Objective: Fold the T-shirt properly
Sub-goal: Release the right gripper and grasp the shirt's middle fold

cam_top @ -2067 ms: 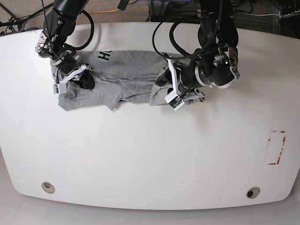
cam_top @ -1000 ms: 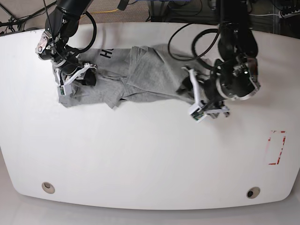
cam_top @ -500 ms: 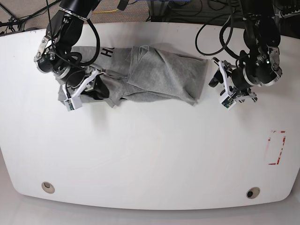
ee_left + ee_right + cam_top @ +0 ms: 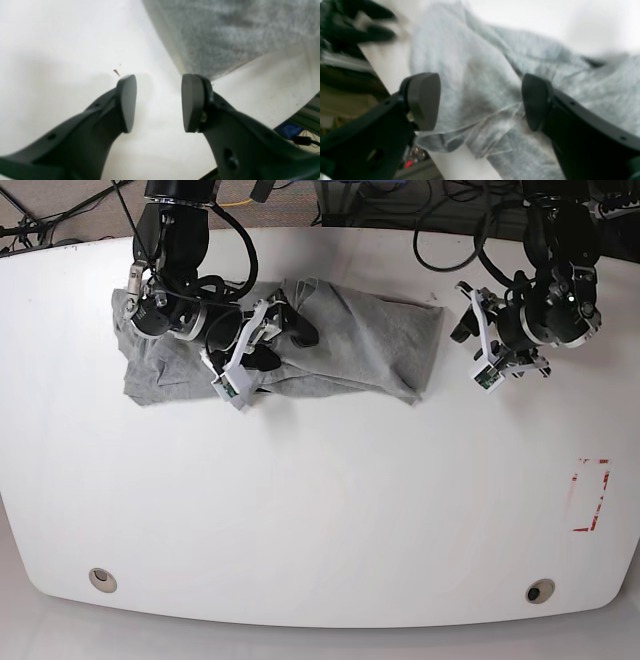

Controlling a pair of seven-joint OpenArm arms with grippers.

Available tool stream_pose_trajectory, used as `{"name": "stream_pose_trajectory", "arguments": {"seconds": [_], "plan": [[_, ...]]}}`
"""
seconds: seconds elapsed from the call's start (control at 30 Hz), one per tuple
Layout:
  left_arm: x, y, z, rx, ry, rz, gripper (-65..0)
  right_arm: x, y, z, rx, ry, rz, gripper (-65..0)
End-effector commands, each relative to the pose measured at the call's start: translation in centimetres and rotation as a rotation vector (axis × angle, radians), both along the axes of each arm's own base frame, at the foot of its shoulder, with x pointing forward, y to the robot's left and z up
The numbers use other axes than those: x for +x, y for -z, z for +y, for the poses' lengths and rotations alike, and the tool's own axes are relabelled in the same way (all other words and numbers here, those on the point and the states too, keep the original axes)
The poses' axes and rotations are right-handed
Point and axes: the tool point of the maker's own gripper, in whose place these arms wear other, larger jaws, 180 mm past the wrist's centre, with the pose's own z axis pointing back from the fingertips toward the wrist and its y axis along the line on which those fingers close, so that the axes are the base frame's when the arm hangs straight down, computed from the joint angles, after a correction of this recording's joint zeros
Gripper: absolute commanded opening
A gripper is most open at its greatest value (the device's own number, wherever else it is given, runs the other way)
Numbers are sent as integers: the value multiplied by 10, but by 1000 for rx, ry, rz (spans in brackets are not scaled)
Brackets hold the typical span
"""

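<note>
I see the T-shirt (image 4: 340, 345) lying crumpled across the far left half of the table (image 4: 320, 510). My right gripper (image 4: 275, 330) hovers over its middle, jaws wide apart, nothing between them. My left gripper (image 4: 462, 330) sits just beside the shirt's right edge, jaws parted, empty.
</note>
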Motion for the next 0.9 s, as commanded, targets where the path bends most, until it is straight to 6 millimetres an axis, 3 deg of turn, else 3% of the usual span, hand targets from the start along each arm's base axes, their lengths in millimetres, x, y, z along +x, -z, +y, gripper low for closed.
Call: {"name": "stream_pose_trajectory", "arguments": {"seconds": [0.0,0.2,0.43,0.87], "plan": [[6,-10,2,-3,11,-38,-389,9,-7,4,36,14,-41,-184],[3,-8,3,-1,12,-28,-389,4,9,17,82,5,4,-184],[1,-6,1,-6,11,-24,-389,5,8,19,95,10,-5,-184],[2,-7,2,-4,10,-25,-389,12,9,-16,41,66,-23,-184]]}}
